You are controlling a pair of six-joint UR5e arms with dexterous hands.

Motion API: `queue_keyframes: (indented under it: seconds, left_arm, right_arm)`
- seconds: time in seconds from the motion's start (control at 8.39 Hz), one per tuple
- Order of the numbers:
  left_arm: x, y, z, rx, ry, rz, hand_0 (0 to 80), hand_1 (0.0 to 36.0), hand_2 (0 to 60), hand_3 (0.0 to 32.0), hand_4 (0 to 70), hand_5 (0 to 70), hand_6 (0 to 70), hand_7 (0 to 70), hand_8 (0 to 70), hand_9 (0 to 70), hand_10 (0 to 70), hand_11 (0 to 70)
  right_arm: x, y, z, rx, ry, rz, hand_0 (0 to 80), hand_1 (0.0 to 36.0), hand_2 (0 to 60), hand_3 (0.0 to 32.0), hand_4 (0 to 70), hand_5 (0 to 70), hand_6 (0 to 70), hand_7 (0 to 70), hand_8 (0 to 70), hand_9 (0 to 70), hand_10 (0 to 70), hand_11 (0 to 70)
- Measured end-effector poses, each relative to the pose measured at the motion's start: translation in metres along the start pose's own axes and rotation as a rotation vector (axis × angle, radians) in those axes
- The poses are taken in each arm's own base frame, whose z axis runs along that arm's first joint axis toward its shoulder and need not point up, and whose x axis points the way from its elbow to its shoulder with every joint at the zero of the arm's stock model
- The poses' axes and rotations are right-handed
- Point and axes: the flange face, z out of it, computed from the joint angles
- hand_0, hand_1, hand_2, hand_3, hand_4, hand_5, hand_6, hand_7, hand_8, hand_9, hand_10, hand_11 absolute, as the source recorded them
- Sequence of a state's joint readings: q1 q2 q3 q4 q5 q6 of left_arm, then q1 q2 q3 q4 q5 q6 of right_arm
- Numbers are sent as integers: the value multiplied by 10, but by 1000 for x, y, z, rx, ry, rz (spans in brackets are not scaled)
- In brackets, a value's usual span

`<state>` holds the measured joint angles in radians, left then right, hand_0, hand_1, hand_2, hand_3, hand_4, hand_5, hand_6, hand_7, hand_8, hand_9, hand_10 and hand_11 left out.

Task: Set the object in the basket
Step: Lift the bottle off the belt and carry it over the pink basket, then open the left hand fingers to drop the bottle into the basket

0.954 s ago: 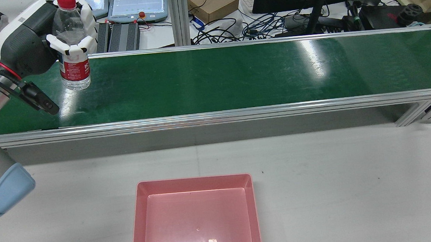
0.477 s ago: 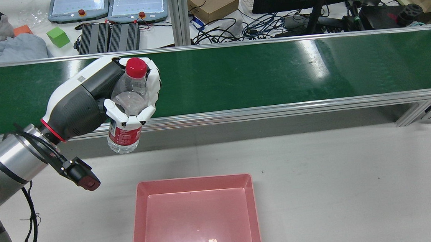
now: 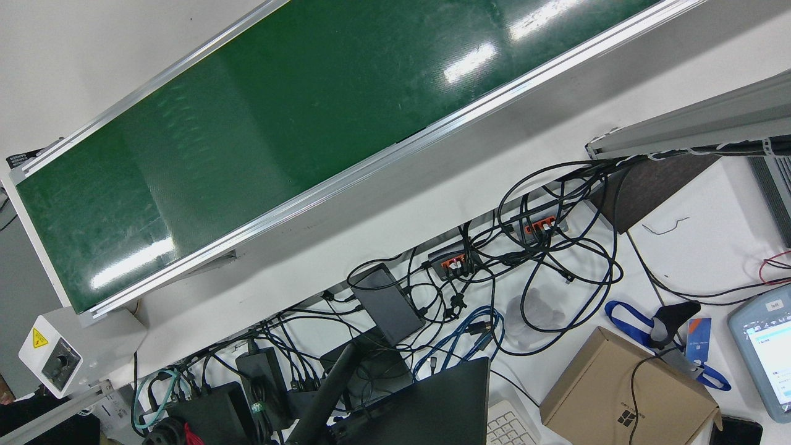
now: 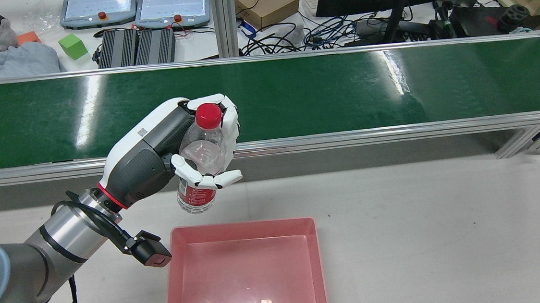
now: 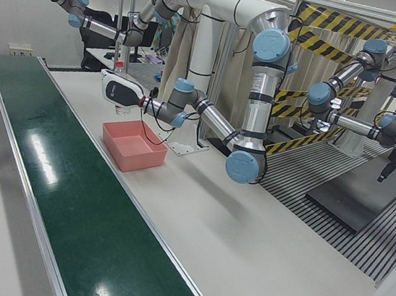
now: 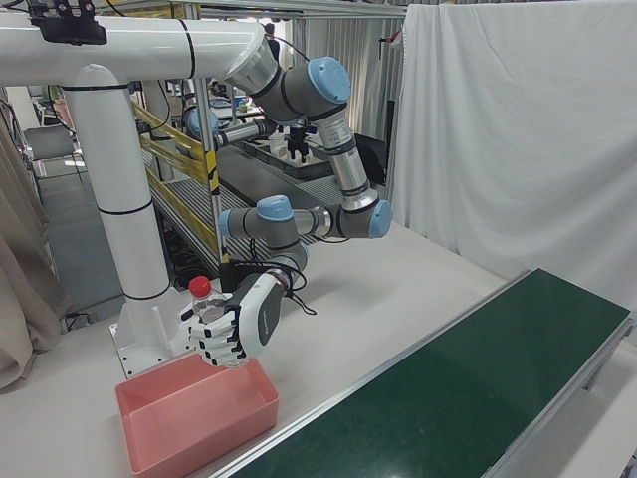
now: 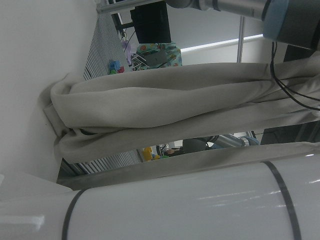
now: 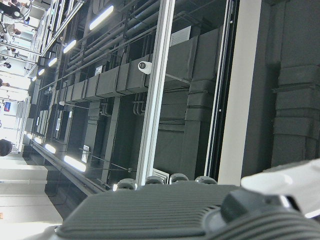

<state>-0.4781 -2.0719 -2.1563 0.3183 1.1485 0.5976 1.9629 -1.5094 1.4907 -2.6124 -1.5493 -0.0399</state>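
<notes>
While there's only one of each thing here, it's easy to count: one water bottle [image 4: 202, 161], one pink basket [image 4: 246, 274], one green conveyor belt [image 4: 323, 92] running along the far edge of the surface [image 4: 425, 226].

The left hand [image 4: 173, 149] has the bottle wrapped up, white fingers [image 4: 189, 170] curled around the clear upper body just above the red label, more fingers behind the neck near the red cap. The bottle is roughly upright, tipped a little, and held clear in the air. It hangs over the surface just beyond the basket's far left corner, between the basket and the near rail of the belt, not over the basket's inside as far as I can tell. The right-front view shows the same thing: hand [image 6: 237, 324] clamped on the bottle [image 6: 206, 311], basket [image 6: 194, 413] right below it.

The basket sits at the near edge of the surface, nothing in it. Belt has nothing on it either.

Right hand doesn't show up in any shot, so can't say anything about it.
</notes>
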Motion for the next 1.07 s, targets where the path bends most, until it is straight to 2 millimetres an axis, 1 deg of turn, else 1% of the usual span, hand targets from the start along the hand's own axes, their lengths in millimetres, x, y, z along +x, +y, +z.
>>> queue_keyframes:
  seconds: [0.12,0.24,0.36,0.48,0.6,0.72,1.07]
  left_arm:
    - [5,1,-1,-5,9,0,372,0,0,0,143,699,271,412,412,506,478,667]
    - [9,2,-4,-14,18,-6,287,0,0,0,126,617,196,257,298,352,393,545]
    - [10,2,-11,-27,23,-17,255,0,0,0,143,556,160,144,266,276,277,392]
    - [12,6,-18,-43,29,-28,334,0,0,4,127,495,141,115,233,236,202,286]
    - [14,10,-22,-57,32,-38,396,0,0,40,114,452,126,93,203,200,170,242]
    - [14,15,-24,-66,33,-46,414,0,0,58,107,436,115,74,171,161,157,224]
    - [14,19,-25,-77,29,-57,406,0,0,64,105,430,104,64,151,136,141,201]
  right_arm:
    - [0,0,0,0,0,0,0,0,0,0,0,0,0,0,0,0,0,0]
    - [0,0,0,1,0,0,0,0,0,0,0,0,0,0,0,0,0,0]
    - [0,0,0,1,0,0,0,0,0,0,0,0,0,0,0,0,0,0]
    - [0,0,0,1,0,0,0,0,0,0,0,0,0,0,0,0,0,0]
    - [0,0,0,0,1,0,0,0,0,0,0,0,0,0,0,0,0,0]
    - [0,0,0,0,1,0,0,0,0,0,0,0,0,0,0,0,0,0]
    - [0,0,0,1,1,0,0,0,0,0,0,0,0,0,0,0,0,0]
